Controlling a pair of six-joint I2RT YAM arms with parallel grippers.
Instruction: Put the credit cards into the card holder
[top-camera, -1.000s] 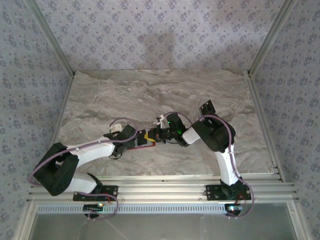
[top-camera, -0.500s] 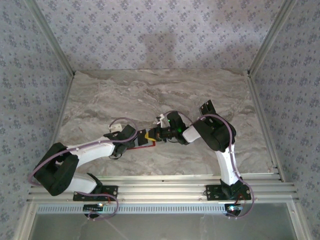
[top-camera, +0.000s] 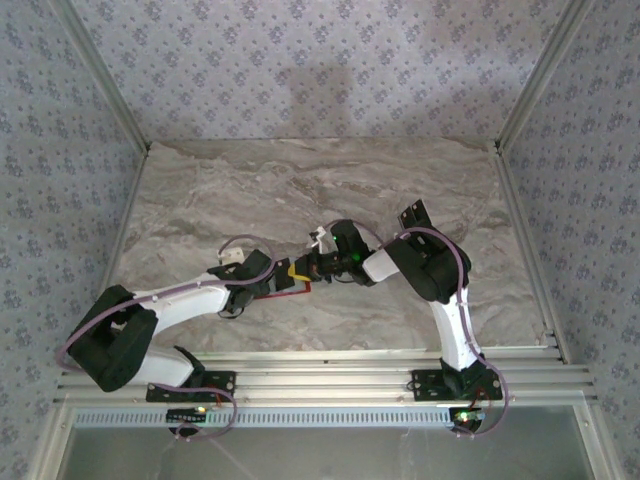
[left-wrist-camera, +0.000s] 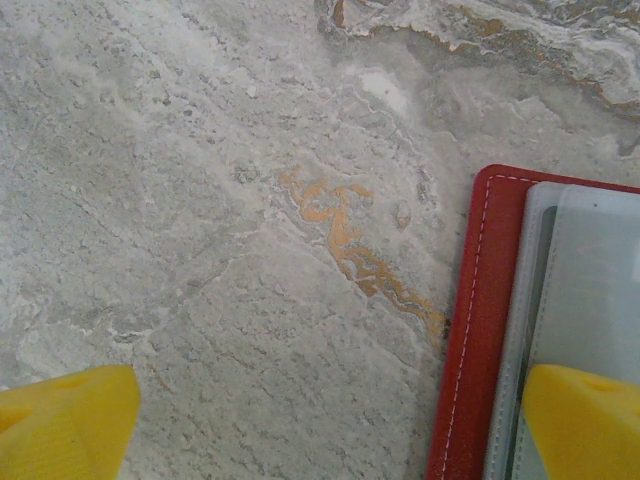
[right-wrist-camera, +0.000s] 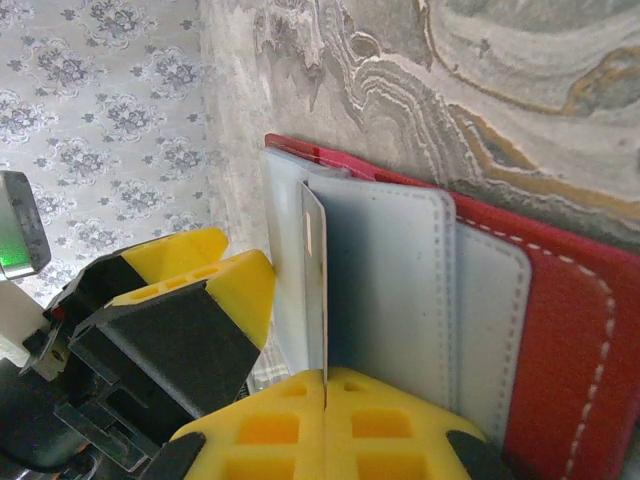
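Pinching one credit card (right-wrist-camera: 314, 250) over one card holder (right-wrist-camera: 560, 340), right gripper (right-wrist-camera: 325, 385); left gripper (left-wrist-camera: 325, 425) spread wide.

Marble table (top-camera: 220, 190) — red card holder (left-wrist-camera: 468, 330) flat

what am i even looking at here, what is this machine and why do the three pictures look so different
This is a robot with two white-and-black arms, a left arm and a right arm, bolted to the near edge of a marble-patterned table. The wide picture comes from a camera above and behind the arms. The two close-ups come from a camera on each wrist, which is why yellow fingertips show in them.

On the table lies an open red stitched card holder with grey pockets. The left pincer is open, with one yellow finger over the holder's grey inside. The right pincer is shut on a thin grey card, seen edge-on, its far end at the pockets.
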